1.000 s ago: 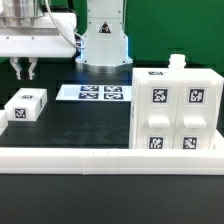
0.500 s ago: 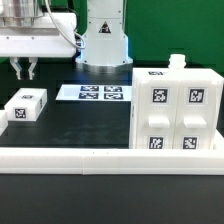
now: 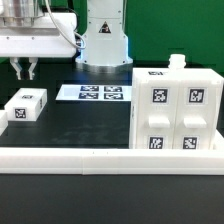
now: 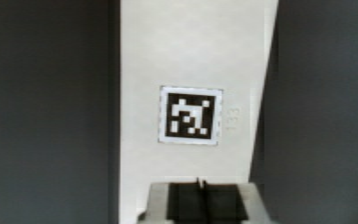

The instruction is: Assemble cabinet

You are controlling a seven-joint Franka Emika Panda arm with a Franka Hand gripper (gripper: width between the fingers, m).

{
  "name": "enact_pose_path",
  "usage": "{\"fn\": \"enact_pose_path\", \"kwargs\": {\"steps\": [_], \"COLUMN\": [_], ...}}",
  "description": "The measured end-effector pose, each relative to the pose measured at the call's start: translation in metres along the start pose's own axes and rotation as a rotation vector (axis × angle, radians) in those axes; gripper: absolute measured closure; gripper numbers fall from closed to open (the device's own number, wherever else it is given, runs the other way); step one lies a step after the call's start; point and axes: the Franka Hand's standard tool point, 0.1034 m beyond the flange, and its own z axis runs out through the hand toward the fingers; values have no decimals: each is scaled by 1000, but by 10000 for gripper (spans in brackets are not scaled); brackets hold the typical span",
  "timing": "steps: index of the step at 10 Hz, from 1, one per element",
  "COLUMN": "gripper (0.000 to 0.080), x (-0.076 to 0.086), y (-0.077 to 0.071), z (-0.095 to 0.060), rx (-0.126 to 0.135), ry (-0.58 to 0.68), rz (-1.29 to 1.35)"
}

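Observation:
The cabinet is a big white boxy body with tagged square panels, standing at the exterior view's right against the front rail. A small white tagged block lies on the black mat at the exterior view's left. My gripper hangs above that block, clear of it, its dark fingers pressed together with nothing between them. In the wrist view the shut gripper points down at the white block, whose black-and-white tag faces the camera.
The marker board lies flat at the back middle, in front of the arm's white base. A long low white rail runs along the front edge. A small white knob sticks up behind the cabinet's top.

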Motion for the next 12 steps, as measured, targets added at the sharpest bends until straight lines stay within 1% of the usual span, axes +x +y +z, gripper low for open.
{"fn": "enact_pose_path", "kwargs": {"steps": [1, 3, 6, 7, 8, 9, 10, 11, 12], "gripper": [798, 798, 393, 393, 210, 82, 82, 17, 4], "x": [4, 4, 4, 4, 4, 4, 4, 4, 4], "y": [1, 0, 0, 0, 0, 0, 0, 0, 0], "z": [-1, -1, -1, -1, -1, -1, -1, -1, -1], "rx": [-2, -2, -2, -2, -2, -2, -2, -2, -2], "ry": [4, 3, 3, 3, 3, 3, 3, 3, 3], "rz": [-2, -4, -4, -4, -4, -4, -4, -4, -4]}}
